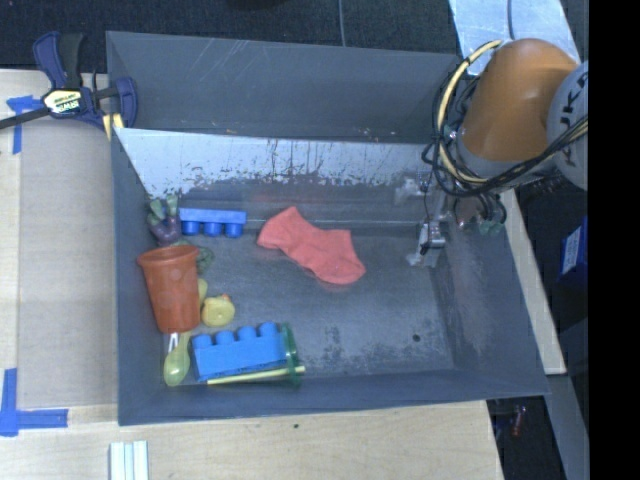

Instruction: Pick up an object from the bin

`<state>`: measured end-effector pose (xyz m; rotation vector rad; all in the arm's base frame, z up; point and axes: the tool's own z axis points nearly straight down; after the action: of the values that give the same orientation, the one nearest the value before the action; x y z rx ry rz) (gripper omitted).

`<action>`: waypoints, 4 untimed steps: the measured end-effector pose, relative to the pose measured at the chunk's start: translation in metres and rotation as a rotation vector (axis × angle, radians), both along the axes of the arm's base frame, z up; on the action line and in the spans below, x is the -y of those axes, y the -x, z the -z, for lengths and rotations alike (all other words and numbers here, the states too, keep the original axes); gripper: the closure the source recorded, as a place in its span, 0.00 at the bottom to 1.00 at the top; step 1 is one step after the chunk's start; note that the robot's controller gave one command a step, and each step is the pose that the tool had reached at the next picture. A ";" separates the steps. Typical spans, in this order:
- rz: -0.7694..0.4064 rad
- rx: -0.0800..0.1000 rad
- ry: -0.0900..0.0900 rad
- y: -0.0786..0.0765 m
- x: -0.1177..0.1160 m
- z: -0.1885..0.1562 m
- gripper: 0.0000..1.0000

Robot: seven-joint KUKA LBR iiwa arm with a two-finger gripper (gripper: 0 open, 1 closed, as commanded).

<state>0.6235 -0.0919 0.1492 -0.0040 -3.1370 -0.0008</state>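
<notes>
Rightward, jaws beside bin wall (482,298), state unclear, pink cloth (312,246) apart, bare floor (390,308) between.

A rounded orange cover (515,93) is capping the end of the grey arm (578,118). Yellow and black cables (452,118) are looping beside it, feeding a slim metal gripper (430,240).

cloth (312,246): pink-red | cup (172,286): orange-red | long brick (211,222): blue | wide block (238,350): blue | bin (300,88): grey
</notes>
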 end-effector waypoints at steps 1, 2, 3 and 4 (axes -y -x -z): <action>-0.002 0.009 0.001 -0.002 0.000 -0.005 0.00; -0.208 0.015 0.004 -0.002 -0.047 0.040 0.00; -0.282 0.006 -0.002 0.002 -0.077 0.068 0.00; -0.008 0.015 -0.001 0.003 -0.098 0.076 1.00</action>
<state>0.6209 0.0064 0.0727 0.0091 -3.1517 -0.0020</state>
